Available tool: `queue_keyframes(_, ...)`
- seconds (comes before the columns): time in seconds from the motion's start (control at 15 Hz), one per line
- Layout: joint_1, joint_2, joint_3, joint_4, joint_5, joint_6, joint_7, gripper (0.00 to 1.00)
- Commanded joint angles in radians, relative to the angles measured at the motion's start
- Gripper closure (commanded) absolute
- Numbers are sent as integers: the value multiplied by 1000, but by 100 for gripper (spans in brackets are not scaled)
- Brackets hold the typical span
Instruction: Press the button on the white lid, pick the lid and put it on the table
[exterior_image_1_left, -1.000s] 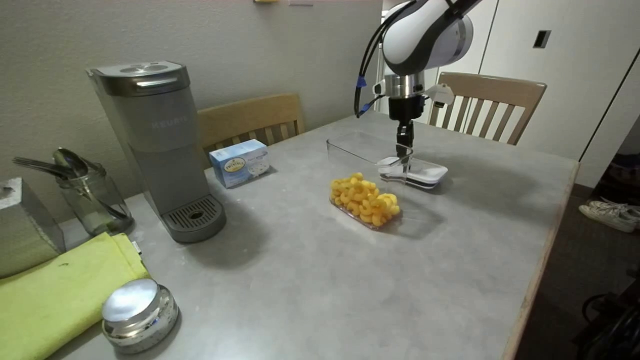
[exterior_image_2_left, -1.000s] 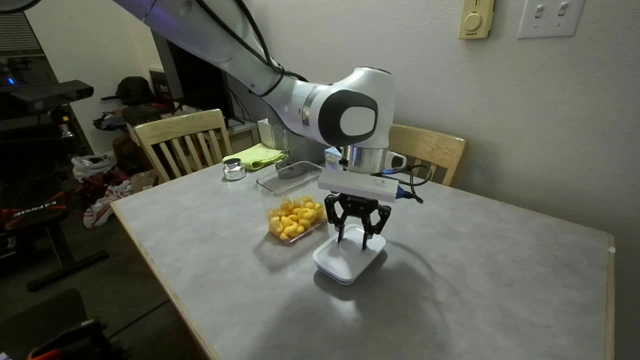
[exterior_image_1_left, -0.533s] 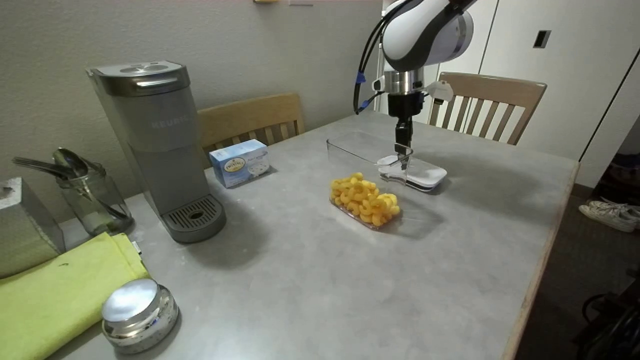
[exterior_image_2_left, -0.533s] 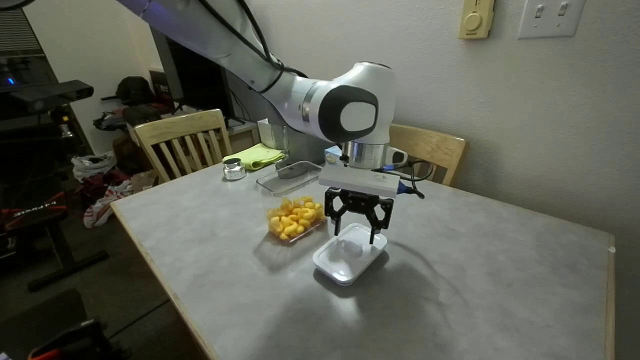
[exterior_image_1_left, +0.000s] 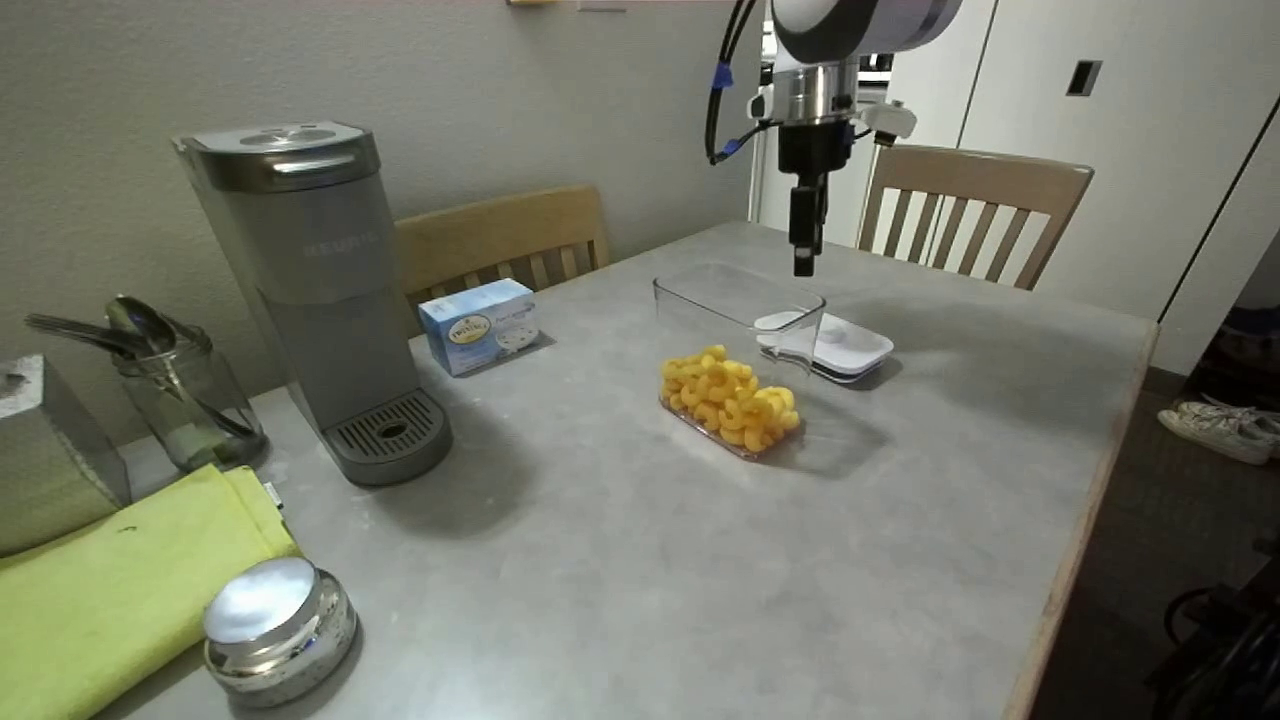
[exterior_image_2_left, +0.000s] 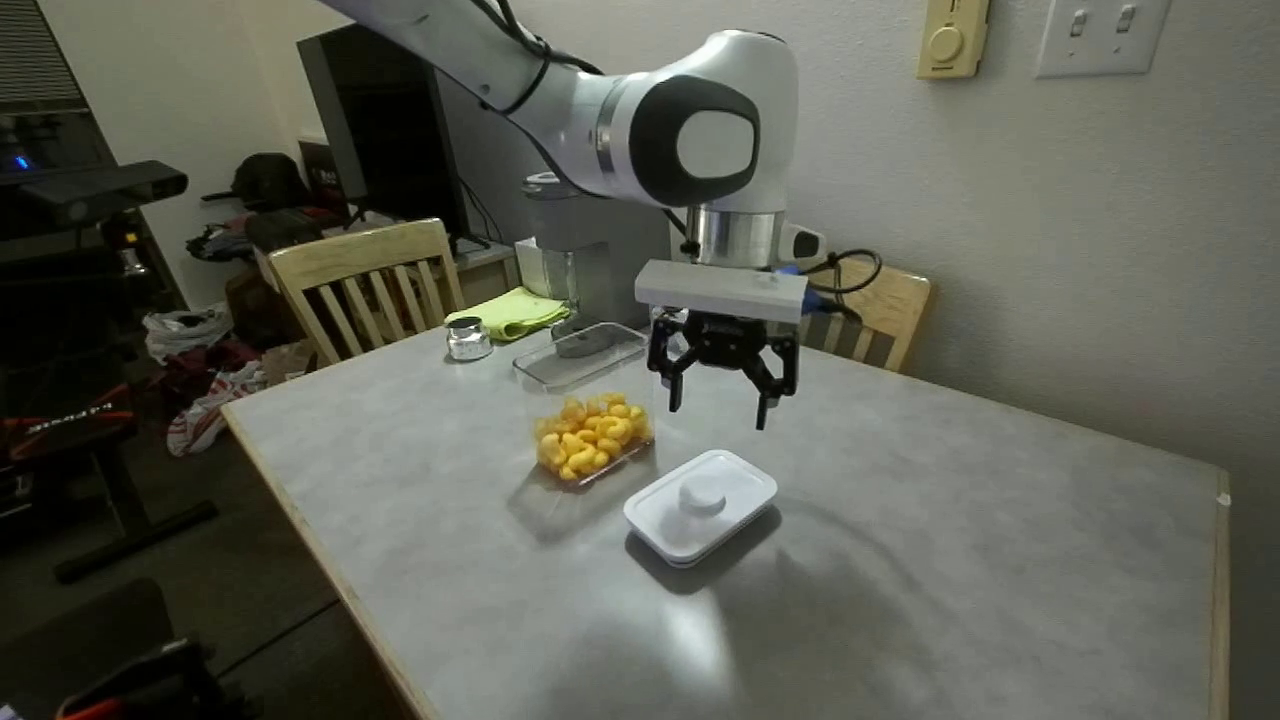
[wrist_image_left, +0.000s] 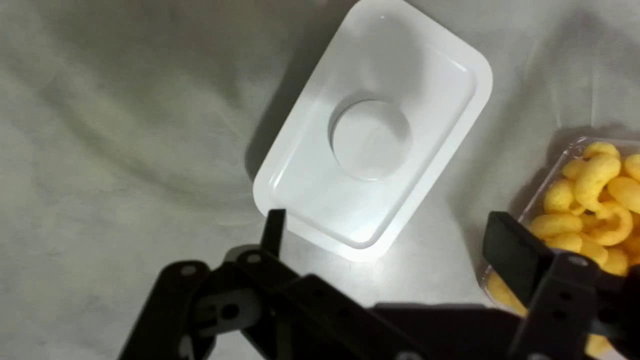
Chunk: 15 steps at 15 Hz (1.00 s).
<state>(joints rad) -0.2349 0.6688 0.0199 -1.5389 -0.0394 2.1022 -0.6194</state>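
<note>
While lying nearest in an exterior view, flat on the large grey matte rectangular table (exterior_image_2_left: 960, 540), in plain sight: the white rounded-rectangular plastic lid (exterior_image_2_left: 666, 520) with its raised rim. And there, smack in the middle, standing proud of the surface, the round white button (exterior_image_2_left: 703, 493), showing its full circle from above in the wrist view! Up in the air next, the black two-fingered gripper (exterior_image_2_left: 718, 415), with jaws spread wide, well clear of the lid. Over that, the white-and-black robot arm (exterior_image_2_left: 690, 150), angling in from the top of the view. Down again, near the lid but apart from it, the tall clear rectangular container (exterior_image_2_left: 620, 375), standing upright, with curved yellow puffs (exterior_image_2_left: 590, 437) heaped at the bottom. On towards the far corner: first the squat round shiny silver jar (exterior_image_2_left: 468, 340), then the tall grey coffee maker (exterior_image_2_left: 620, 250), partly covered by the arm, then the folded yellow-green cloth (exterior_image_2_left: 515, 313). Past the table's edge, a light wooden slatted chair (exterior_image_2_left: 357, 252), and behind that, a dark rectangular screen (exterior_image_2_left: 385, 140).
</note>
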Motion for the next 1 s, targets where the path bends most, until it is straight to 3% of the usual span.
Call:
queue_keyframes(0.0,-10,-62,-2,-27,25,-63,13,0)
queue_keyframes(0.2,-10,-83,-5,-22,33,-107,21,0)
queue_keyframes(0.93,-1,-62,-9,3,22,-101,20,0)
